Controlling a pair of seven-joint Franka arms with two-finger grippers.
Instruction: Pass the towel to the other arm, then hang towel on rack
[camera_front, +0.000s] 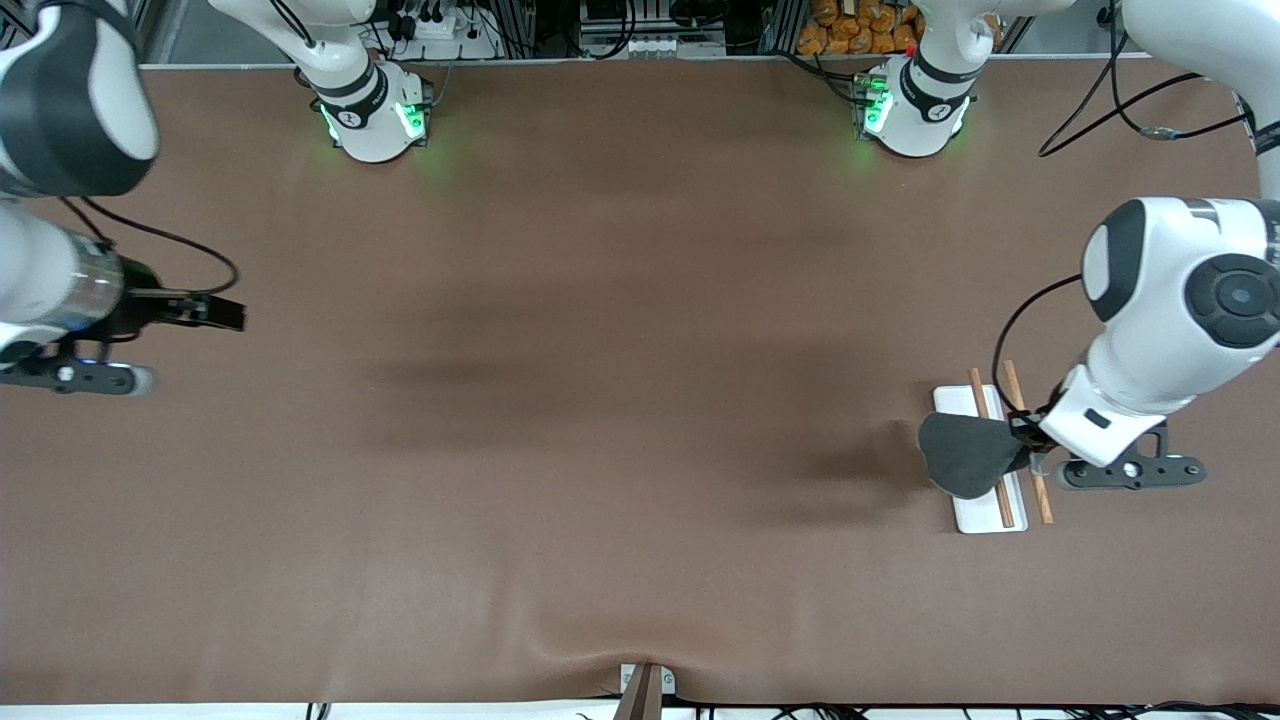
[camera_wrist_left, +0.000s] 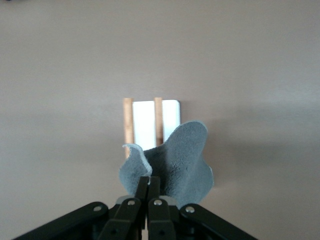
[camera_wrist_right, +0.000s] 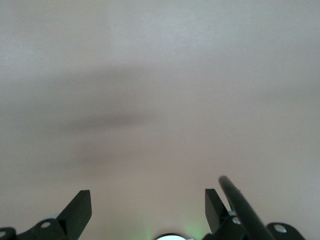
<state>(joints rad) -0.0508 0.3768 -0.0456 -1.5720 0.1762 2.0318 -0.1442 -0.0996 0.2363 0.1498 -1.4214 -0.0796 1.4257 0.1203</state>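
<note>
Hanging over the rack (camera_front: 992, 515), our towel (camera_front: 965, 456) is pinched by one edge in the left tool (camera_wrist_left: 148, 186), pressed together on it, presumably so the cloth can drape across the wooden rods. Its lower folds hide the rack's middle. Well apart from the rack, the right tool (camera_wrist_right: 148, 212) is moving, spread, empty, over the desk (camera_front: 640, 400).

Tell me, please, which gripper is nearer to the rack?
Left. The left gripper hangs over the rack, shut on the towel. The right gripper is moving, open, at the right arm's end of the table.
</note>
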